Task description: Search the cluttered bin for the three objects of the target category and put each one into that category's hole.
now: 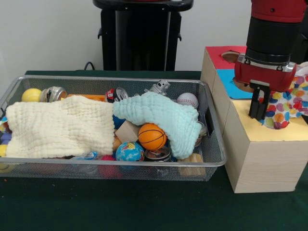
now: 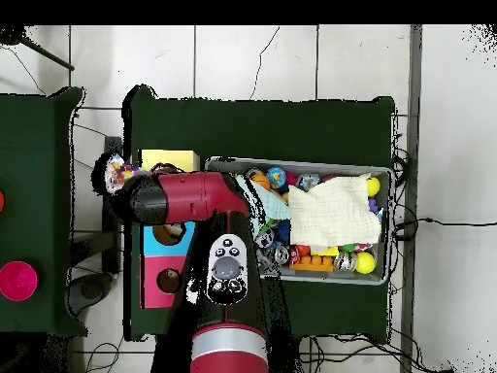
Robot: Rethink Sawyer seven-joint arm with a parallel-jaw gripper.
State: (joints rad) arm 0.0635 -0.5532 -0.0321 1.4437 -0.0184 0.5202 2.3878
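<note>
Front view: a polka-dot cloth (image 1: 288,103) hangs bunched over the yellow-topped box (image 1: 269,132), at about four o'clock from the red-topped box (image 1: 219,57), right where its hole should be, though cloth hides the opening. The gripper (image 1: 260,103) stands in it, dark fingers close together and seemingly pinching the fabric. So one cloth looks nearly delivered, not yet dropped. In the wire bin (image 1: 214,161) at nine o'clock I see no other dotted cloths; a cream towel (image 1: 60,127) and a mint towel (image 1: 161,115) cover much.

Polka-dot cloth (image 1: 288,108) and claw (image 1: 259,111) over the yellow-topped box (image 1: 269,132), its hole seemingly covered.
</note>
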